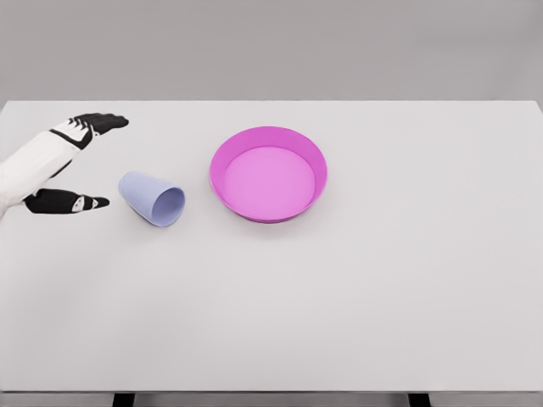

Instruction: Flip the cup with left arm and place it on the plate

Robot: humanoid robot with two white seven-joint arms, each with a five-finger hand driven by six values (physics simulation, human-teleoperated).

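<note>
Surface: white table [356, 305] w/ plain grey wall behind; nothing else on it but the two task items, so you've got free room to work

Cup: lavender cup [151, 197] lies on its side, left of centre; open mouth faces lower right toward you, closed base points up-left. It rests on the tabletop, not touched by anything. Being tipped over is why the flip is needed before any placing

Plate: magenta plate [268, 173] w/ a raised rim, more like a shallow dish, sits just right of the cup, apart from it, nothing inside. Short carry from cup to plate, prob. deliberate layout

Left hand: left hand [68, 165] comes in from the left edge, fingers spread and released, holding nothing. Dark thumb [66, 203] low, other fingers [97, 124] higher, so the hand makes an open C aimed at the cup's base end. Near the cup, no contact. Reads to me as a pre-grasp pose: you'd close around the cup wall from the side, then rotate the wrist to stand it upright

Right arm: not visible

Progress: flip not yet done, cup not on plate; early stage by my read

Risk: round cup on its side may roll if you nudge it before closing

Writing: no brands, labels or text on cup, plate or table
</note>
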